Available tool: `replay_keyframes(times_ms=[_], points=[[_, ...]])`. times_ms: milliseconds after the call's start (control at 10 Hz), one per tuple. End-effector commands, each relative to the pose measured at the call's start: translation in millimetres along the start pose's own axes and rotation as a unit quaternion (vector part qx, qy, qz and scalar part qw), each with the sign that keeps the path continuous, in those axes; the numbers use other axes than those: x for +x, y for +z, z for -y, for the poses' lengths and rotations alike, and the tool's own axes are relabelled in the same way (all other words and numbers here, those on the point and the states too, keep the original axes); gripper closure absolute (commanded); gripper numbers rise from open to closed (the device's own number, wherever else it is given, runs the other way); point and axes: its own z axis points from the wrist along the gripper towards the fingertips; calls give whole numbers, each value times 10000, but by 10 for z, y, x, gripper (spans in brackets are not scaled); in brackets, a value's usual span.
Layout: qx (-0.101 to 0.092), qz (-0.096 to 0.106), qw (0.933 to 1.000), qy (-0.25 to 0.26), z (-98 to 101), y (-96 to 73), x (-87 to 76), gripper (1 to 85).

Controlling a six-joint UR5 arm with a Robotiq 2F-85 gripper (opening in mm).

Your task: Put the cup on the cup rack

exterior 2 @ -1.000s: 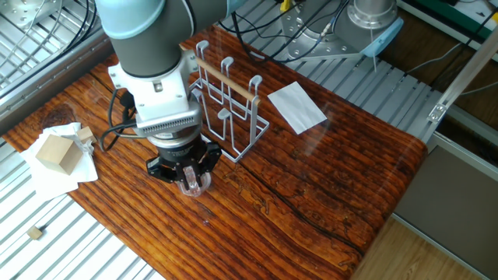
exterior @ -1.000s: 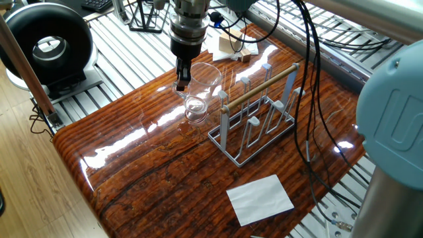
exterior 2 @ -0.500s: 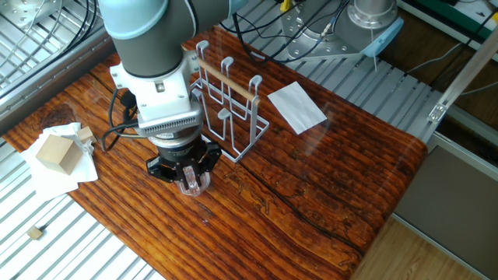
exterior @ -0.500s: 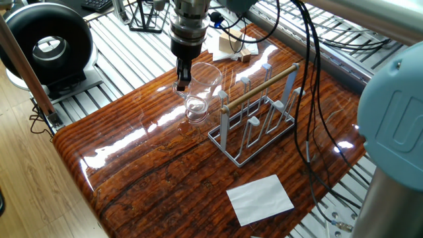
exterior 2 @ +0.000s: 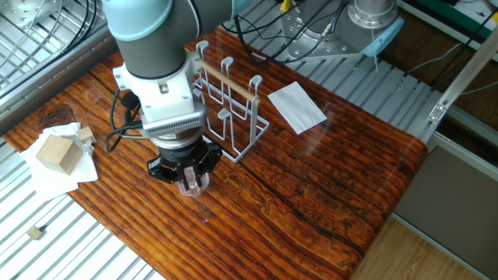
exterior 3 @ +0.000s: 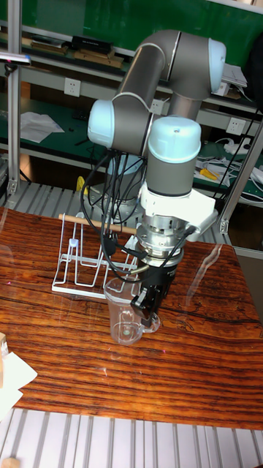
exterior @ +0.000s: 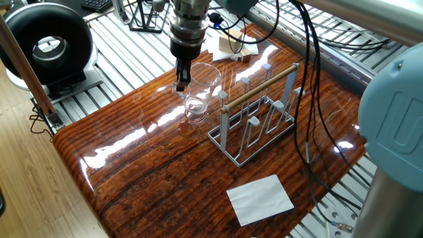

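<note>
The gripper pinched the handle of the cup, which looked light, rigid, slippery and breakable, beside the cup rack.

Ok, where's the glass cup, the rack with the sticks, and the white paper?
cup (exterior 3: pixel 126 316), tall fixed view, on its clear side wall.
cup rack (exterior: pixel 258 92), one fixed view, on the wooden rod across its top.
white paper (exterior: pixel 260 199), one fixed view, on its middle.
</note>
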Motion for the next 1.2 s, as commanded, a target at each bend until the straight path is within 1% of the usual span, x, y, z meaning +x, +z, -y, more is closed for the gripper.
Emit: replay_keyframes(times_ms=[0,100,300,400,600,700,800,900,1000,1100], points=[[139,-73,9995,-262,8,71,98,847],[151,-93,9995,-264,-13,109,131,847],[282,-186,9986,-417,32,130,184,847],[493,-380,9969,-471,58,124,223,847],[759,-621,9945,-356,-2,109,153,847],[786,-636,9945,-284,-37,91,73,847],[724,-613,9950,-297,-54,67,22,847],[617,-522,9961,-348,-63,90,61,847],[743,-677,9941,-402,-12,74,146,847],[775,-695,9935,-453,1,84,155,847]])
